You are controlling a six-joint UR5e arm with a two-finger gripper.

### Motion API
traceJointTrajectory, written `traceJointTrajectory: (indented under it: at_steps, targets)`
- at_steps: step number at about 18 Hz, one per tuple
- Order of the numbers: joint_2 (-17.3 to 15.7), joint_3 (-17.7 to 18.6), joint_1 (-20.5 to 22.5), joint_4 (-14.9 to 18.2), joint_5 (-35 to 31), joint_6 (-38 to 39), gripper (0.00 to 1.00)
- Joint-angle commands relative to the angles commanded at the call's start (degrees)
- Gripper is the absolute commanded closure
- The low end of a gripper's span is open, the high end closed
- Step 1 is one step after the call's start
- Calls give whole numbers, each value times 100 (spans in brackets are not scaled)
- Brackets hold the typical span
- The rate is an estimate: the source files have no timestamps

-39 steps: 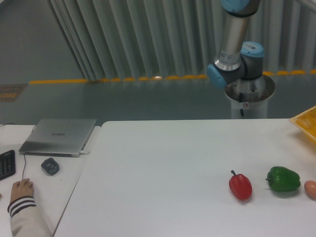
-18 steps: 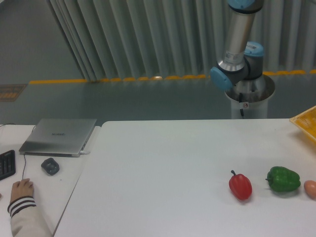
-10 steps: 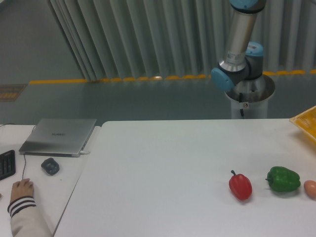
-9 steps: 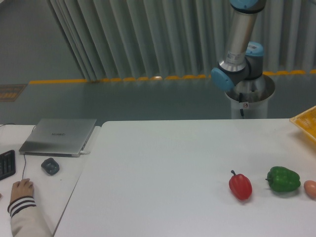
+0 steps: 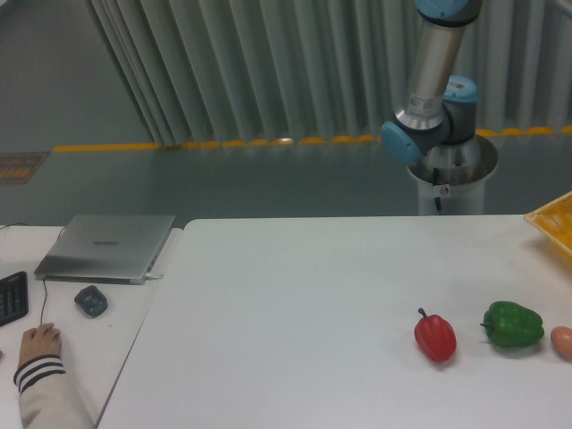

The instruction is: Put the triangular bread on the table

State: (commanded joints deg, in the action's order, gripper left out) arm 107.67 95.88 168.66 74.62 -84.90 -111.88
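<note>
Behind the desk (image 5: 295, 295), we note the arm (image 5: 431, 80) has swung slightly since two seconds ago. Its gripper is out of frame, state unknown. The bread is not visible, so placement is unconfirmed.

Arm (image 5: 429, 71) upright at rear, fingers out of frame

Two peppers (image 5: 435, 336) on table (image 5: 295, 304) — right side.

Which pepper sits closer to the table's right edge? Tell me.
The green pepper. It lies right of the red pepper, next to the peach-coloured item at the right edge of the table.
</note>
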Motion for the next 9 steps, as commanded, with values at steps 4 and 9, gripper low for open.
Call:
traceJointTrajectory:
  at_steps: [4,9]
  targets:
    - [53,211,9,-263,-9,-97,0]
    - [62,273,26,-439,-26,-123,24]
